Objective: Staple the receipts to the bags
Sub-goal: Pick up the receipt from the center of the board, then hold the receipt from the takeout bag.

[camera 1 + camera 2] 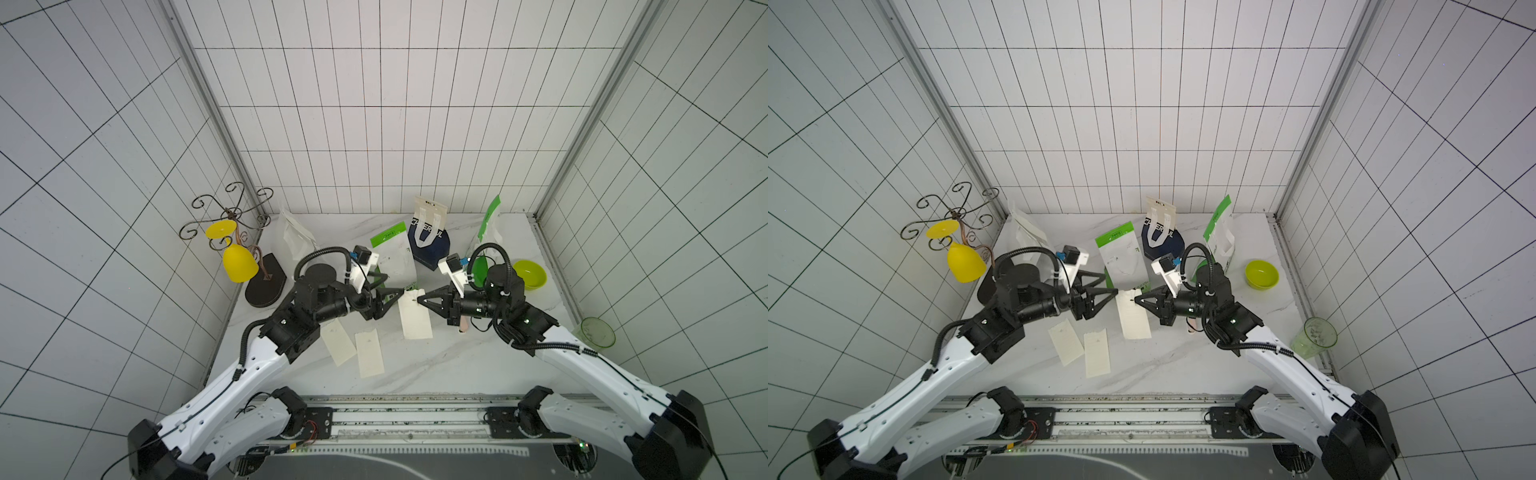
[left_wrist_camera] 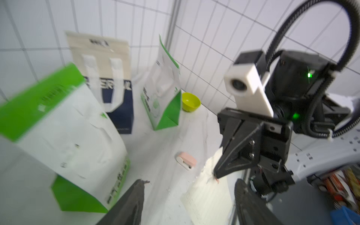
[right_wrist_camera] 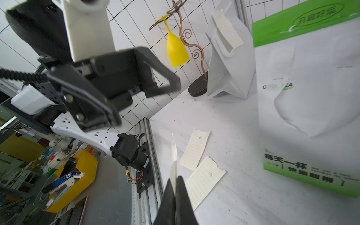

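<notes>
Closest to the lens, a metal rail (image 1: 407,415) spans the near edge of the marble tabletop (image 1: 457,365) and carries both arm bases. At far left, a wire stand (image 1: 266,286) holds a yellow goblet (image 1: 237,262) upside down. Beside it stands the plain white bag (image 1: 295,241), with one receipt (image 3: 227,31) against its upper front. The left hand (image 1: 395,283) hovers with its jaws spread wide and nothing between them. Nearer the rail, a loose receipt (image 1: 338,341) lies flat with a second loose receipt (image 1: 370,352) just beside it. Behind the left hand a white-and-green bag (image 1: 395,253) stands upright. At centre, the right hand (image 1: 419,300) has its jaws pinched on the far end of a fourth receipt (image 1: 414,320), just in front of that bag. Further right, the navy bag (image 1: 430,245) and a second white-and-green bag (image 1: 490,224) stand near the back wall. A pink stapler (image 2: 186,160) lies on the tabletop by the right arm. A lime bowl (image 1: 528,274) and a clear green cup (image 1: 596,332) sit at the right edge.
</notes>
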Robot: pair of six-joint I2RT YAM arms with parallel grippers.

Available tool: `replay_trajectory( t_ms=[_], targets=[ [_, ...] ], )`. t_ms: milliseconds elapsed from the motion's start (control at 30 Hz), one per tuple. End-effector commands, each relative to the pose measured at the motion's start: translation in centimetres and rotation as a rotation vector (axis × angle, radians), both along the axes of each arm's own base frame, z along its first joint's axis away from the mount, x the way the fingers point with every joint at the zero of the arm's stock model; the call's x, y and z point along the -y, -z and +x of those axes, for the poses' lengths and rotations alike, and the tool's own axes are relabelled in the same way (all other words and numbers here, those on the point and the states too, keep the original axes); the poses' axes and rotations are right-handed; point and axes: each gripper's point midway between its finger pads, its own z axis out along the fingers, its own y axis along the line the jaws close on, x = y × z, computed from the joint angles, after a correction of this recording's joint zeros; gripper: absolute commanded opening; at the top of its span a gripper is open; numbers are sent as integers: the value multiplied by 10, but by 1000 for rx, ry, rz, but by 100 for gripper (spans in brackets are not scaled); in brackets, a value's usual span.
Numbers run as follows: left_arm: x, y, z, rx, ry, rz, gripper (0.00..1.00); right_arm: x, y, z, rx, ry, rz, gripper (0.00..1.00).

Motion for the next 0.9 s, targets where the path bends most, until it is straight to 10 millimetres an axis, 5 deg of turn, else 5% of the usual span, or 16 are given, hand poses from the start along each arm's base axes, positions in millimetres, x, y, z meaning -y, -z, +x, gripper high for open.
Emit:
replay_trajectory(
  t_ms=[0, 133, 400, 867],
  targets=[
    [-41, -59, 38, 82, -203, -78, 72, 5, -50, 25, 123, 51, 16, 0],
    [-53, -78, 74, 139, -255, -53, 72, 11, -50, 57, 129, 107, -44, 0],
    [-32, -42, 137, 120, -216, 153, 69, 8, -55, 111, 114, 110, -70, 0],
    [-13, -3, 187, 61, -69, 189, 65, -23, -54, 170, 93, 54, -73, 0]
  ],
)
